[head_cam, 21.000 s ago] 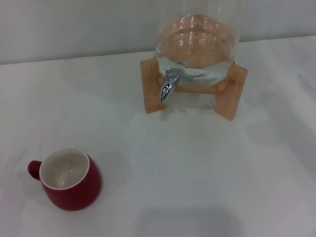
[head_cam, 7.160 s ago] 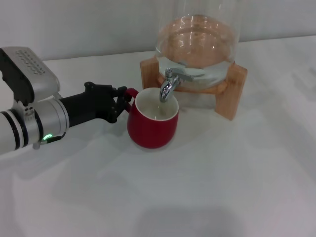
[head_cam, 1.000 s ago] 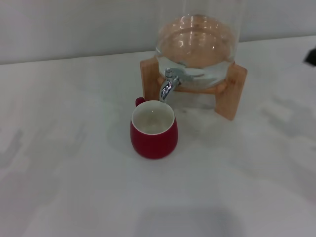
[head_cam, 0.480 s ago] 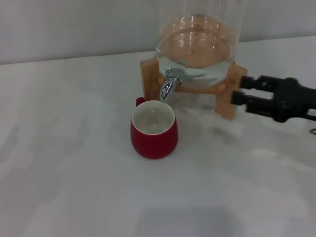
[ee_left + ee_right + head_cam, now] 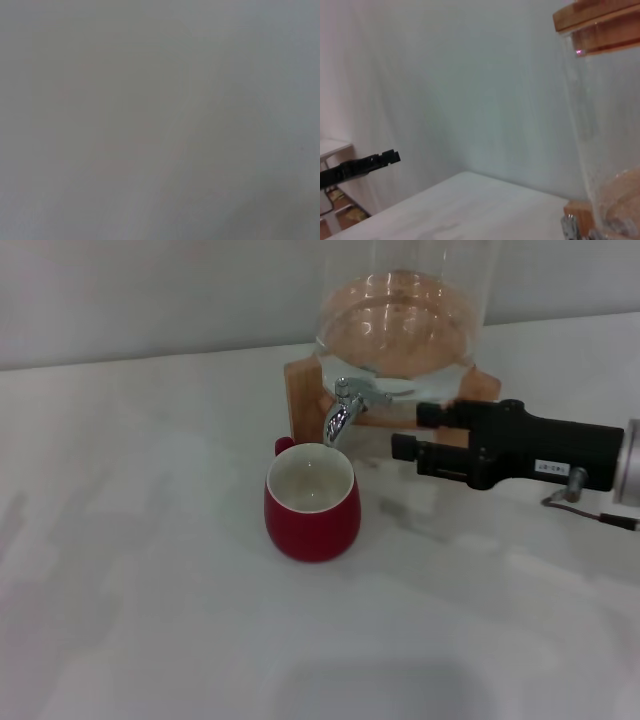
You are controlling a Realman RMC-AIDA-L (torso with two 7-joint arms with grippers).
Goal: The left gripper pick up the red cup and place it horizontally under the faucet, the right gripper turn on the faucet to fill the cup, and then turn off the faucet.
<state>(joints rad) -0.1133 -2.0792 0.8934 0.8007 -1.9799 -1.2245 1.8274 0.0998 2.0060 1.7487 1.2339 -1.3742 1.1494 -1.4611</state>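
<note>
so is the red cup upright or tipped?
Upright: the red cup stands on its base under the faucet, cream inside facing up.

Glossy red ceramic cup, shiny chrome faucet, clear glass dispenser, matt wooden stand.

Soft even light, faint shadows, mild blur, left wrist view blank grey

The black boxy two-fingered right gripper has advanced from the white worktop's right edge, fingers parted, nearing the small chrome faucet.
</note>
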